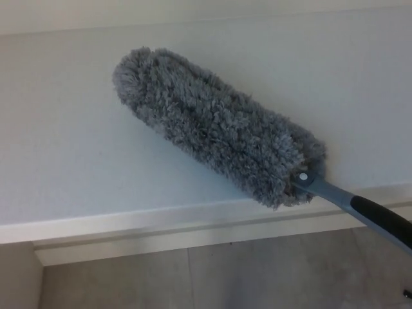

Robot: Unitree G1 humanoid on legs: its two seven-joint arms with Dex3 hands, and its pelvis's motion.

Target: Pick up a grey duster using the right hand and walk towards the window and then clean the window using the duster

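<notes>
Soft, even daylight fills the view, bright but without glare. The duster [219, 125] casts only a faint shadow toward 7 o'clock on the pale wall [71, 148]. Its fibres look slightly blurred; the ledge [129, 225] shades the strip beneath it.

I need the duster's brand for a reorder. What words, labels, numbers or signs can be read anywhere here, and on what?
None: no readable text anywhere.
The grey duster, its handle and the pale surface behind it carry no lettering; the handle's small white dot is blank.
</notes>
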